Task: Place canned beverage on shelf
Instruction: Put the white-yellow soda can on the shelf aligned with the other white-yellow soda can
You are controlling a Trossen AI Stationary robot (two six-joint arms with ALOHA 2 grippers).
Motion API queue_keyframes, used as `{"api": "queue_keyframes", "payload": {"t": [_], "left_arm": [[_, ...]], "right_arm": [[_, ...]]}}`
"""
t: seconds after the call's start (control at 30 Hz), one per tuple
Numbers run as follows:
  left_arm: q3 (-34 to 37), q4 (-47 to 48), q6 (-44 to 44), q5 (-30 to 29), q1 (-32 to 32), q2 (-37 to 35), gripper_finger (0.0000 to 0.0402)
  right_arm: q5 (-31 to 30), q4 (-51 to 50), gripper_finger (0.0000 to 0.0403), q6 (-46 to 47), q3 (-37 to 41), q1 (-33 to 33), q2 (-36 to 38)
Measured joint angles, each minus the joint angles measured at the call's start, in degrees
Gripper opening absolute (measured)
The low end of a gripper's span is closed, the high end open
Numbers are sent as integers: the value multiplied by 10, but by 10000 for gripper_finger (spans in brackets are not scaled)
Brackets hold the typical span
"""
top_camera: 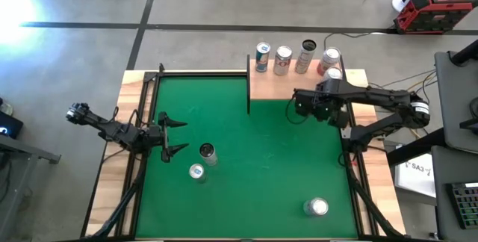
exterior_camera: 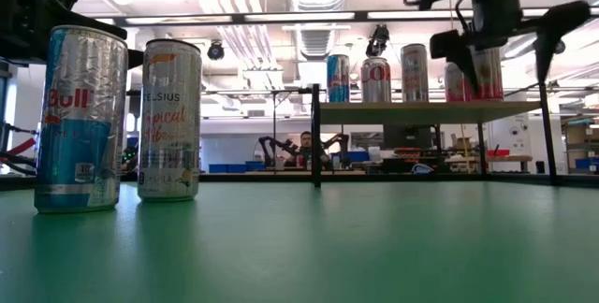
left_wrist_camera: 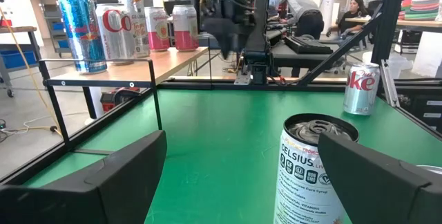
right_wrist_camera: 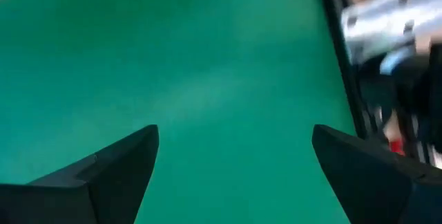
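Three cans stand upright on the green felt: a Celsius can, a Red Bull can and a silver Coke can. The pale-wood shelf stands at the far edge with several cans on it. My left gripper is open and level at the table's left. The Celsius can stands just beyond its fingertips, untouched. My right gripper hangs open, pointing down over bare felt in front of the shelf.
A black metal frame runs along the table's rim and up the shelf's left side. Wooden side rims border the felt. Open felt lies in the table's middle. Beyond the far edge are cables and a red toolbox; people sit in the room behind.
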State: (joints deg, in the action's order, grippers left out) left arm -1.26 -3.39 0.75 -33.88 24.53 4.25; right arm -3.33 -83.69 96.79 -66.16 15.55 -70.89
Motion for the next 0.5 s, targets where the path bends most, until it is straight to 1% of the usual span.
{"api": "queue_keyframes", "payload": {"t": [0.07,0.17,0.27,0.5], "left_arm": [[0,0,0,0,0,0,361],[0,0,0,0,0,0,361],[0,0,0,0,0,0,361],[0,0,0,0,0,0,361]], "right_arm": [[33,1,374,5,5,-25,0],[41,2,374,47,7,-81,0],[42,10,374,109,8,-152,0],[21,31,374,275,8,-319,-9]]}}
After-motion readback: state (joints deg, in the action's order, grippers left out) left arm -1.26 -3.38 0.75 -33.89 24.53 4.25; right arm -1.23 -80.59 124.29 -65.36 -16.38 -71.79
